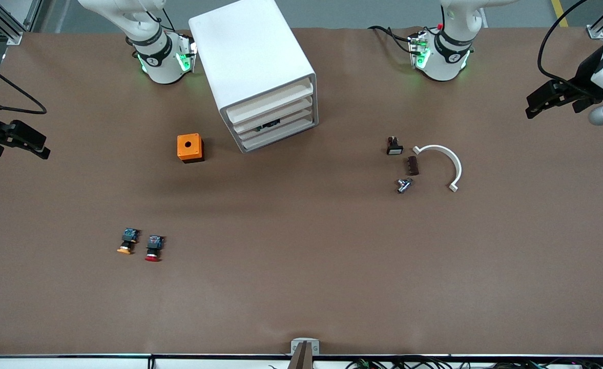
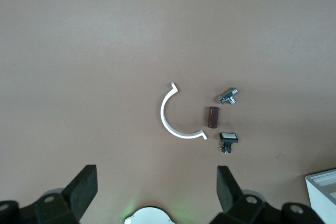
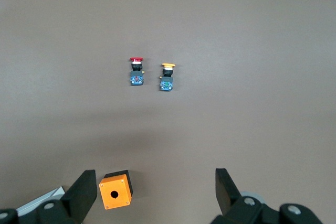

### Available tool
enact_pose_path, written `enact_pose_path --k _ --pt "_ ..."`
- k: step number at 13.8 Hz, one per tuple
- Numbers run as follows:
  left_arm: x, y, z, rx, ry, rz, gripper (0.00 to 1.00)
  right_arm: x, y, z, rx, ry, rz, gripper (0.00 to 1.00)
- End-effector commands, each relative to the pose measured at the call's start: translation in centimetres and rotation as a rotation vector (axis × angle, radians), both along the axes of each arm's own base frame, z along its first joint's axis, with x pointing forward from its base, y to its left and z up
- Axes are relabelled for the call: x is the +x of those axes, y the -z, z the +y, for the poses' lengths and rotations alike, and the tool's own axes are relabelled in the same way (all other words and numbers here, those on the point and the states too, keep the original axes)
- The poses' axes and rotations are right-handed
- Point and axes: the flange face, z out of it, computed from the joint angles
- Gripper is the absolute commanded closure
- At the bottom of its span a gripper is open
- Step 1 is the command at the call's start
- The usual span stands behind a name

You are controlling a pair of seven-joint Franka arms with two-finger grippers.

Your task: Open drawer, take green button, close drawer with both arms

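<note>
Above the table's two ends, the left gripper (image 2: 157, 195) and right gripper (image 3: 152, 195) wait, fingers spread. One cabinet (image 1: 252, 66) holds four drawers; the drawer (image 1: 275, 124), third down, is shut, dark contents just visible. Risk: gripping a neighbouring drawer, or shifting the cabinet. The green button is unseen; two other buttons (image 1: 140, 245) lie out.

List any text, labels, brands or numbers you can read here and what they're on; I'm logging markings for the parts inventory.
None can be read.
Right arm's base band: a small dark mark, too small to read.
Left arm's base band: the same, unreadable.
Cabinet, orange box, red-capped button, yellow-capped button, white half-ring: no lettering visible.
</note>
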Motion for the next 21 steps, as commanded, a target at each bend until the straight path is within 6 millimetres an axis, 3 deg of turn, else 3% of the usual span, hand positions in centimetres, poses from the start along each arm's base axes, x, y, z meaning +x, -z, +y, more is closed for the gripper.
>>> enact_pose_path --k 1,4,6,9,15,18,21 --pt "0.0 -0.3 0.2 -0.005 0.013 -0.008 0.0 -0.7 -0.6 0.0 -0.016 -0.012 -0.006 0.0" --pt "1.2 0.1 0.4 -0.003 0.011 -0.005 0.0 -0.7 -0.6 0.0 -0.016 -0.013 -0.009 0.0" --pt "2.4 1.9 0.7 -0.024 -0.004 0.027 0.0 -0.7 -0.6 0.0 -0.018 -0.015 -0.007 0.0" --pt "6.5 4.9 -0.3 -0.051 0.009 0.064 0.0 -0.7 -0.5 -0.1 -0.018 -0.016 -0.005 0.0" --pt "11.6 17.0 -5.4 -0.083 -0.03 0.174 0.0 -0.7 -0.6 -0.2 -0.019 -0.012 -0.007 0.0" --pt "12.4 22.8 -9.8 -0.053 -0.139 0.233 0.0 -0.7 -0.6 -0.1 -0.019 -0.015 -0.008 0.0" --pt "11.6 26.8 -14.8 -0.027 -0.222 0.289 0.0 -0.7 -0.6 -0.6 -0.01 -0.056 -0.011 0.0"
